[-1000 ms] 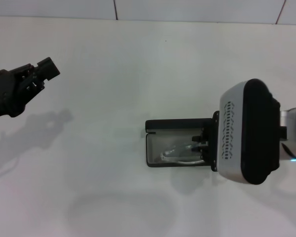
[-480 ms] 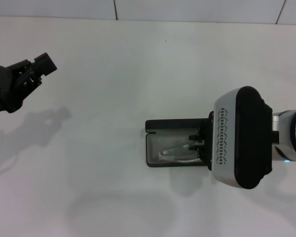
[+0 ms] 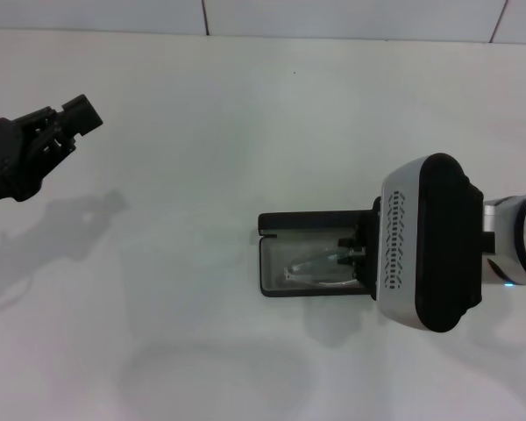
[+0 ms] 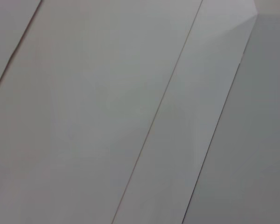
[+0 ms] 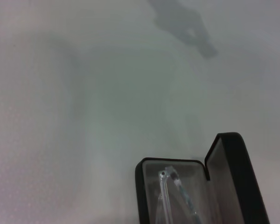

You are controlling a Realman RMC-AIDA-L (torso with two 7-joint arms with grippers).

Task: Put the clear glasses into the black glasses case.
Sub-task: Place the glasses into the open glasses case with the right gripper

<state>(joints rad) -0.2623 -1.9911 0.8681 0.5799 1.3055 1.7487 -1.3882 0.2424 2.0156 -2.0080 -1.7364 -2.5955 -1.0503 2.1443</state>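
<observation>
White tabletop point(image 3: 245, 132) fills pretty much everything, with a tiled wall strip at the far edge, and that wall's all that gets shown by the left wrist camera.

Biggest thing in the head view is the right arm's bulky white-and-black wrist housing point(image 3: 430, 254), parked right over the near-right end of the black glasses case point(image 3: 285, 224). The case is lying open, lid stood up on the far side, grey lining showing. The right gripper point(image 3: 355, 254) is tucked under that housing and reaches down into the tray; whether the fingers are clamped or spread can't be told, since they're mostly hidden by the wrist.

The left gripper point(image 3: 74, 118) is way off to the left, raised above the table and not involved. Its fingers look closed together with nothing in them.

The clear glasses point(image 3: 320, 267) are already inside the tray, at the right gripper's tips. In the right wrist view they're seen lying slanted in the lining point(image 5: 170, 196), one end a bit raised by the look of it.

For this step, looks like placement is basically being finished. The glasses should be let down flat so no arm sticks over the rim, the release kept gentle, and the gripper lifted straight up so the frame isn't dragged out or the lid knocked shut.

Count: one table, two grippers, one case, one pair of glasses.
</observation>
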